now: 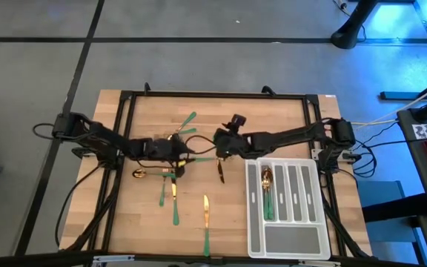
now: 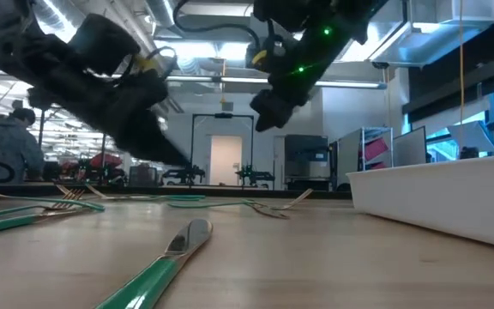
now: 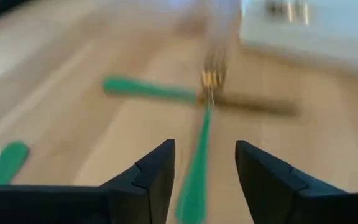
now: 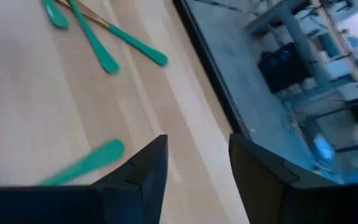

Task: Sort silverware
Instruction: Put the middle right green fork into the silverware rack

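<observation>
High view shows the silverware scattered left of the tray, which already holds a few pieces. Left gripper hovers by the crossed pieces nearer the tray, fingers apart and empty; in its wrist view a green-handled fork runs lengthwise between them, pointing straight ahead. Right gripper, also open and empty, hangs nearer the tray's far corner.

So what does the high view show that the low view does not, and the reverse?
Only the high view shows inside the divided tray: a few pieces of silverware lie in one slot. It also shows the left gripper and right gripper over the table's middle. Only the low view shows the room and a seated person. Both show the loose knife on the wood.
</observation>
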